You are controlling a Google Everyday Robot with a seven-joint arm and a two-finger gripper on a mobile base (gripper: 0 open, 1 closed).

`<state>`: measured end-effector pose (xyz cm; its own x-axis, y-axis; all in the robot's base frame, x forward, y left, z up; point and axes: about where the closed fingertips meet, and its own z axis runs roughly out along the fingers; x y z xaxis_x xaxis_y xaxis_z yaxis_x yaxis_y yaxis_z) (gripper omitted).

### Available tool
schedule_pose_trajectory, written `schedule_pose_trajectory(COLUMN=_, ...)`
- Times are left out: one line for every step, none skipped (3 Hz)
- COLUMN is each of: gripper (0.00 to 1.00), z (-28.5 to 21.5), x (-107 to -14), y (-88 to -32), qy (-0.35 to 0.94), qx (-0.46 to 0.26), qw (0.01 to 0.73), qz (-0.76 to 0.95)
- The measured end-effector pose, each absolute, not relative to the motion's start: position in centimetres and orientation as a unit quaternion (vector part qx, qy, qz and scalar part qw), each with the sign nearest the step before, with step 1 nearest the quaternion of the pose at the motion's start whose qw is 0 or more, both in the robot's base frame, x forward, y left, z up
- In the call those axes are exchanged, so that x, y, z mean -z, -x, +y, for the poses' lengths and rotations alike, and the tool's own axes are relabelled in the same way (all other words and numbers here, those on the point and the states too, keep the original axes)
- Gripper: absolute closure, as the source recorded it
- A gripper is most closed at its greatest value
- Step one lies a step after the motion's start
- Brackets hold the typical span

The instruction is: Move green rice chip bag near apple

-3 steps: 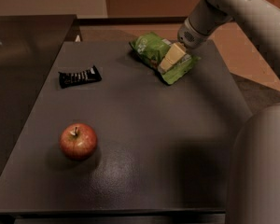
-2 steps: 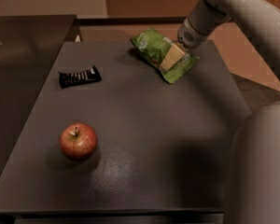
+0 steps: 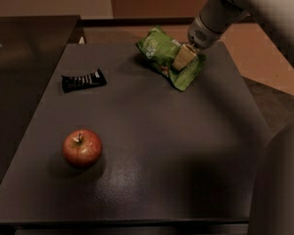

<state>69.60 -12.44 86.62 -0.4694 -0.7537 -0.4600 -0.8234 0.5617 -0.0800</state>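
The end effector (image 3: 183, 58) is pinching the green rice chip bag (image 3: 159, 48) at the bench (image 3: 186, 155) rear, readying transfer toward the apple (image 3: 82, 148).

From my seat the surface (image 3: 186, 146) reads as dark and matt, faintly grainy, with a dull sheen near its front. The green rice chip bag (image 3: 157, 47) is crinkled, glossy film. The end effector (image 3: 184, 58), down on the bag at the far right, looks like smooth pale plastic. The apple (image 3: 82, 148) has waxy skin — the black bar (image 3: 83, 81) a shiny wrapper.
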Motion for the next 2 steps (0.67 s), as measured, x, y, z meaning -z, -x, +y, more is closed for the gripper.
schedule_pose_trajectory(gripper=1.0, z=-11.8, x=-88.3, y=-67.8, qy=0.484, qx=-0.075, qw=0.234, qz=0.84)
schedule_pose_trajectory(gripper=1.0, z=-10.6, x=-90.4, y=-65.6, qy=0.512, qx=-0.082, qw=0.237, qz=0.822)
